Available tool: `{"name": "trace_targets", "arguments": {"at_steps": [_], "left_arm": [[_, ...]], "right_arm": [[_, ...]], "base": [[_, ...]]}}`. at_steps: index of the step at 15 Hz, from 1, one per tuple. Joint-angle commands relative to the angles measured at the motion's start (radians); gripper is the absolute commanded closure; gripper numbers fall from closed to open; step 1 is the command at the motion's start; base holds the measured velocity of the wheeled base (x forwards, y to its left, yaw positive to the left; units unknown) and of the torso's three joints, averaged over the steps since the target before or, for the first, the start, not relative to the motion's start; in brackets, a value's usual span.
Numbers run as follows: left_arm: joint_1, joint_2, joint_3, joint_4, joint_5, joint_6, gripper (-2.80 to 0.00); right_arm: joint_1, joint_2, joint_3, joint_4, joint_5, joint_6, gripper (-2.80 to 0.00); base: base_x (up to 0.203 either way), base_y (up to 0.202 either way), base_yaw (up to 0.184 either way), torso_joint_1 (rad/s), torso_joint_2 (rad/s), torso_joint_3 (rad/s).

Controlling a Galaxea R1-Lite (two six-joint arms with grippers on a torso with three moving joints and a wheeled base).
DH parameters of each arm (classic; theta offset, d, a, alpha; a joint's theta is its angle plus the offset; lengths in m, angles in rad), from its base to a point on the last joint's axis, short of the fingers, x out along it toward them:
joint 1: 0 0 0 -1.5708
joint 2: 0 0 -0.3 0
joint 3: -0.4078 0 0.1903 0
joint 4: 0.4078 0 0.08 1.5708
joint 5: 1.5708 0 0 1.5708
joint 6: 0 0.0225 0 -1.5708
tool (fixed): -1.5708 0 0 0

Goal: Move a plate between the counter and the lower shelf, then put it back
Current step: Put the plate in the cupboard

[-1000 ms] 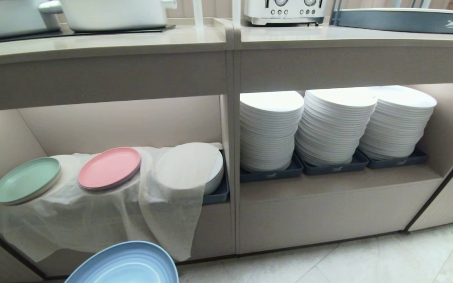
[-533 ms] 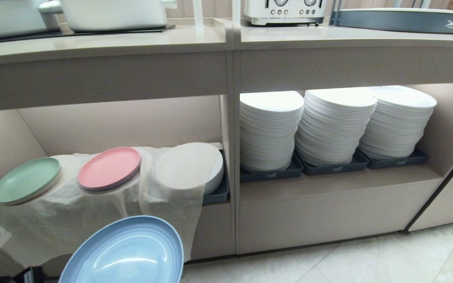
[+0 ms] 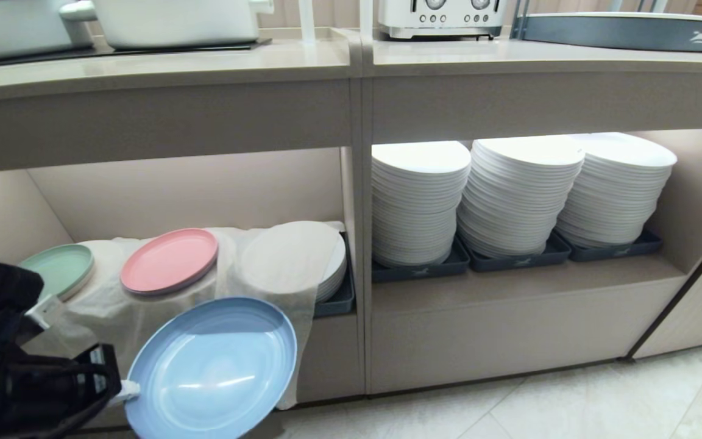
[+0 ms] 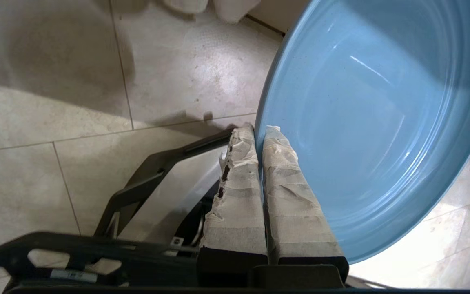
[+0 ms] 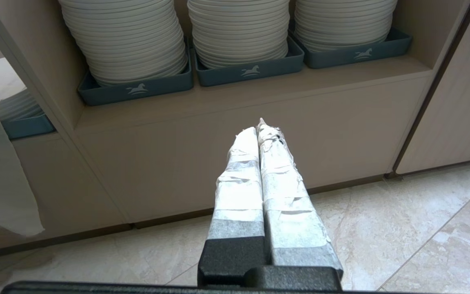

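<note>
Below the bench (image 3: pixel 162 67), before the lower shelf (image 3: pixel 144 201) | left pincer (image 4: pixel 259 134) clamps light-blue plate (image 3: pixel 217 366) by rim, tilted, clear of cloth (image 3: pixel 265 317) | right pincer (image 5: pixel 261 128) closed, empty, parked.

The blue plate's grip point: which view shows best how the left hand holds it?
The left wrist view: the left hand has its taped fingers shut on the blue plate at its rim. The head view shows the whole plate tilted, but the hand is mostly dark housing. The right wrist view misses it.
</note>
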Motion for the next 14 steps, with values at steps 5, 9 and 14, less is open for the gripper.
{"name": "trace_targets", "arguments": {"at_steps": [5,9,14], "left_arm": [[-0.005,0.27,-0.125,-0.089,0.0,-0.068,0.0],[-0.054,0.403,-0.24,-0.095,0.0,-0.197,0.0],[-0.099,0.539,-0.386,-0.096,0.006,-0.294,0.0]], "right_arm": [[0.0,0.0,0.0,-0.001,0.0,0.001,0.0],[-0.001,0.0,0.0,-0.001,0.0,0.001,0.0],[0.0,0.0,0.0,-0.001,0.0,0.001,0.0]], "base": [[0.0,0.0,0.0,0.0,0.0,0.0],[0.0,0.0,0.0,0.0,0.0,0.0],[0.0,0.0,0.0,0.0,0.0,0.0]]}}
